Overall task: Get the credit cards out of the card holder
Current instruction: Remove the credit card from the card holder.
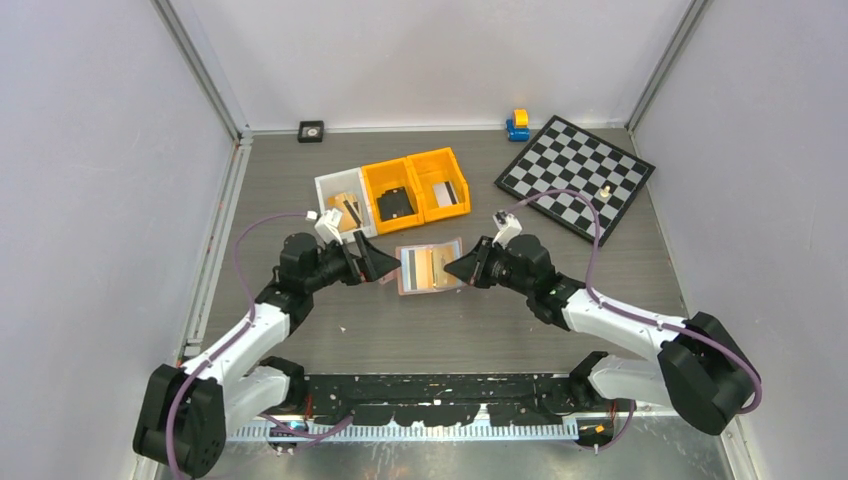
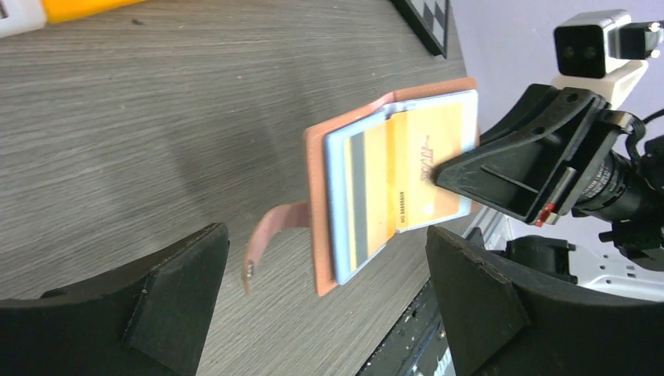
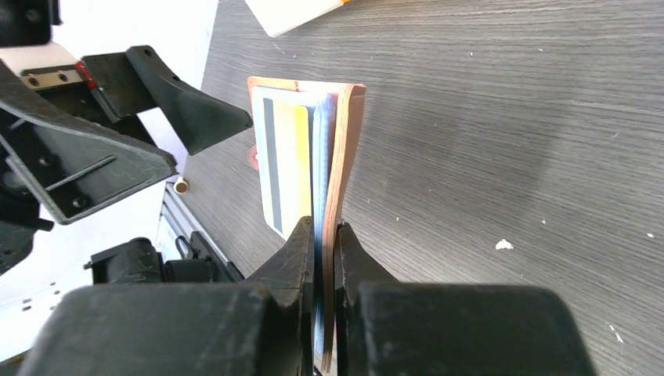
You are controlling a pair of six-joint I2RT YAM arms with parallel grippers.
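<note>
- Along the near edge of the tabletop [image 1: 300, 330], both arms are bolted side by side and reach inward, their tools facing each other.
- Left tool [image 1: 383, 265]: jaws spread wide, gripping nothing, just left of the card holder [image 1: 430, 268].
- Right tool [image 3: 323, 235]: jaws almost together, pinching the holder's right edge.
- Between the two tools the card holder is open, clear pockets showing. Its snap tab [image 2: 270, 235] curls loose from the left side (whether the holder rests on the tabletop or is raised off it, I cannot tell).
- Credit cards [image 2: 415, 168] sit tucked in the pockets; the front one is yellow-orange with a grey stripe.
- Just beyond stands a row of bins: a white bin [image 1: 335, 190] and two orange bins [image 1: 395, 170]. The middle one holds a black item [image 1: 396, 204], the right one a pale striped card [image 1: 449, 194].
- Farther right lies a chessboard [image 1: 575, 175].
- Against the back wall sit a blue-and-yellow toy [image 1: 517, 125] and a small black square [image 1: 311, 131].
</note>
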